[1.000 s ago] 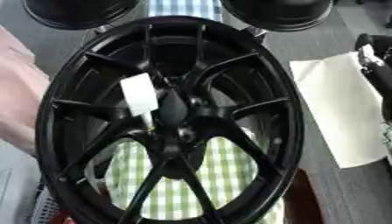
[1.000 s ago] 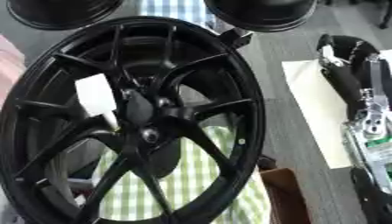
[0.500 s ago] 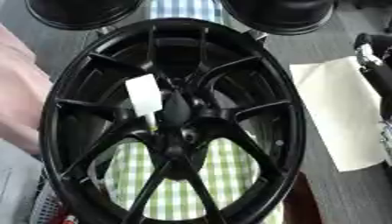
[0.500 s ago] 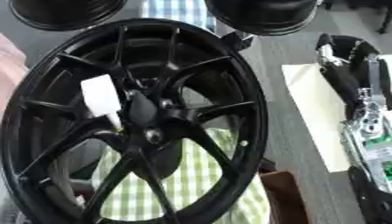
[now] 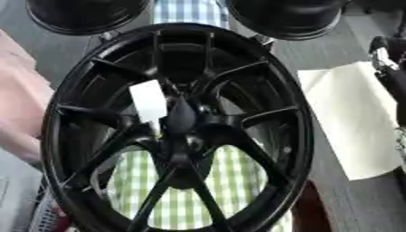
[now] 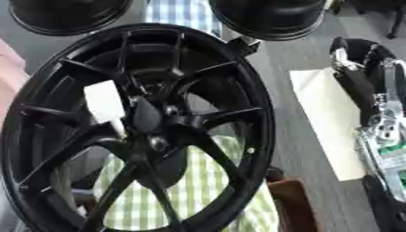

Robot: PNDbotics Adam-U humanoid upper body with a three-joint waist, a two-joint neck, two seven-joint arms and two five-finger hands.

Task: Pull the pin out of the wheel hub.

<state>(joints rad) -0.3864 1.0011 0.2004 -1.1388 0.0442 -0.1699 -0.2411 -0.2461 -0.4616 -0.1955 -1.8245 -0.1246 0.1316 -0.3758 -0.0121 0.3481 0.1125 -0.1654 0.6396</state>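
Although gripped by nothing, white pin (image 5: 149, 102) lodged in black wheel hub (image 5: 279, 90), just ten o'clock of centre, long axis twelve-to-six. Well off at nine o'clock from right hand (image 6: 364, 79), nearer; cannot tell whether open. Left hand unseen.

Checked cloth (image 5: 190, 199) — cream sheet (image 5: 353, 120) beside.
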